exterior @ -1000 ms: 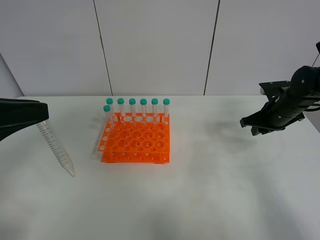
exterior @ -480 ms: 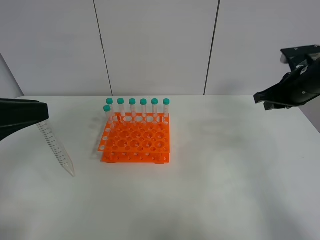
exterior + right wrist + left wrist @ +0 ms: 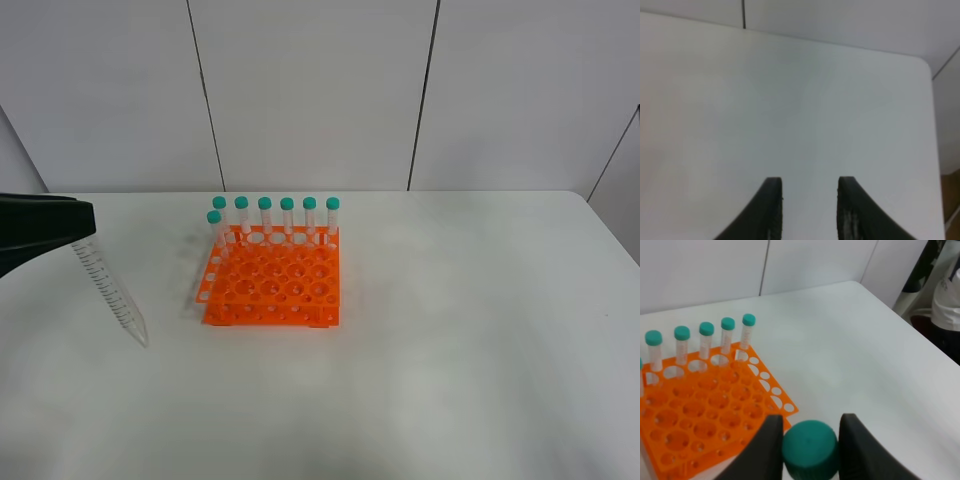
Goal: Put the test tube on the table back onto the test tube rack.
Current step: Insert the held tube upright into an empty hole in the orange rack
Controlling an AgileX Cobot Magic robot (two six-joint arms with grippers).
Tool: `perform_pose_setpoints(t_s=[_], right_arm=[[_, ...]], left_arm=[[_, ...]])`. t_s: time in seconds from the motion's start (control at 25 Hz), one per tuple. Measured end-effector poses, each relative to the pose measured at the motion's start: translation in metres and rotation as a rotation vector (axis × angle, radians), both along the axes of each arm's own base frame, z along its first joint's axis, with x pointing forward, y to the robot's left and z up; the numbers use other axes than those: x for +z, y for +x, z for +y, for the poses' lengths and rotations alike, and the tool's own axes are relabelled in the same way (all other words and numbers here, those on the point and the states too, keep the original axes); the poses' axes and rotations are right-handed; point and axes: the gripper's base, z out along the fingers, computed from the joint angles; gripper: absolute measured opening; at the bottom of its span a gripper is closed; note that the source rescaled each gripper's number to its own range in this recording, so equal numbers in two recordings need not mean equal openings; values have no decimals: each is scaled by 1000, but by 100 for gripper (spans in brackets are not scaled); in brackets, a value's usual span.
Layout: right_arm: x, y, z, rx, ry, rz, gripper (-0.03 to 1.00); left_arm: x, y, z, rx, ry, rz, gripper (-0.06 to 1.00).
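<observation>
The left claw [image 3: 811, 427] holds the tube [image 3: 110, 295] tilted, the right claw [image 3: 810, 181] gapes empty; the tube may miss the rack's [image 3: 270, 300] holes.

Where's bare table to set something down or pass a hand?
Widest free patch: table right of the rack, out to the right edge. Also the strip in front of the rack. Tight on the left, where the tube hangs from the left gripper beside the rack.
</observation>
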Motion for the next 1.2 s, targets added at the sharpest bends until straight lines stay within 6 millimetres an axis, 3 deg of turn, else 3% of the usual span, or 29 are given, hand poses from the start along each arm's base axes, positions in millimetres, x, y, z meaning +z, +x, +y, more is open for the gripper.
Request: perform_pose_setpoints(t_s=[0.28, 0.6, 0.8, 1.2], right_arm=[[25, -70, 2, -32, 16, -67, 38], [31, -132, 4, -59, 42, -124, 38], [10, -155, 5, -90, 71, -114, 38], [-52, -176, 6, -127, 118, -38, 38]], left_arm=[[2, 3, 3, 37, 11, -30, 46], [2, 3, 3, 38, 14, -34, 46], [2, 3, 3, 38, 14, -34, 46], [2, 3, 3, 39, 13, -34, 46]])
